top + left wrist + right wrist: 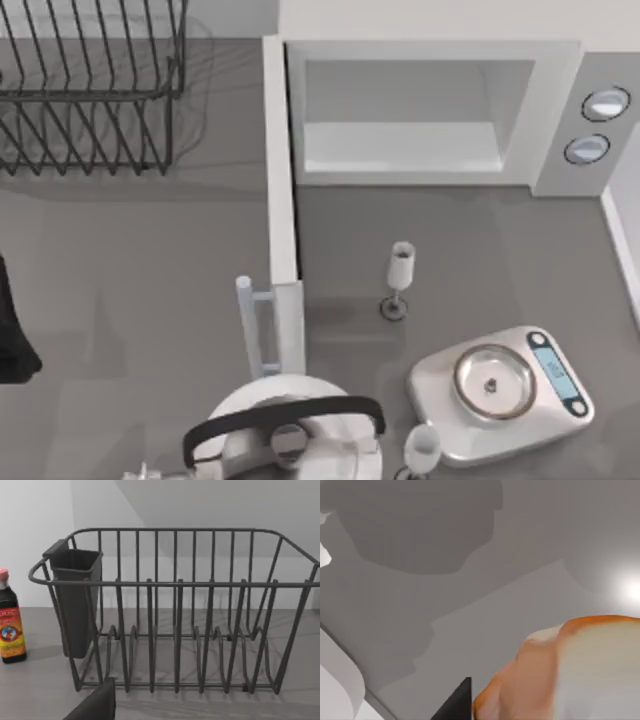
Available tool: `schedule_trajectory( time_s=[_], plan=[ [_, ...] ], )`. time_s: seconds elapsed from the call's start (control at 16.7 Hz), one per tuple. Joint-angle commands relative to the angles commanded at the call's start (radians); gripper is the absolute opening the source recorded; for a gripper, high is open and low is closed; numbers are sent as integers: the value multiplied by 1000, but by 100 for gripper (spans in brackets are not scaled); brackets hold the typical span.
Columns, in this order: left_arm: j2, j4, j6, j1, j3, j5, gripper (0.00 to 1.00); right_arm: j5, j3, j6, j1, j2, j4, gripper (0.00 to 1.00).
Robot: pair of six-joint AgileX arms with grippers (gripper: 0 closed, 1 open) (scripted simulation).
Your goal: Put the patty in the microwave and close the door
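The patty (570, 675), orange-brown with a pale centre, looms very close in the right wrist view. A dark part of my right gripper (457, 702) shows just beside it, over a grey surface. The white microwave (560, 60) stands at the back right, its pale cavity (400, 130) bare. Its door (283, 200) is swung fully open toward the front, with the pale bar handle (247, 320) on its left side. My left arm (10, 335) sits at the table's left edge, and a dark part of its gripper (95, 705) faces a wire rack.
A dish rack (90, 90) with a dark cup holder (75, 600) stands at the back left, a sauce bottle (10, 620) beside it. A wine glass (400, 275), a silver scale (500, 390), a second glass (420, 450) and a white kettle (290, 440) crowd the front.
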Motion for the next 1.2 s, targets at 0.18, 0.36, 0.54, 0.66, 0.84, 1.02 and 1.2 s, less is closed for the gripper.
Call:
schedule_trajectory(
  time_s=[0.18,0.36,0.54,0.66,0.84,1.02,1.2],
  plan=[
    [0,0,0,0,0,0,100,4,4,11,9,9,13,0],
    [0,0,0,0,0,0,100,35,53,96,81,58,108,0],
    [0,0,0,0,0,0,100,92,124,248,207,179,298,0],
    [0,0,0,0,0,0,100,138,160,379,306,293,470,0],
    [0,0,0,0,0,0,100,211,191,607,454,480,761,0],
    [0,0,0,0,0,0,100,294,225,846,589,652,1063,0],
    [0,0,0,0,0,0,100,387,262,1072,698,788,1360,0]
  ],
)
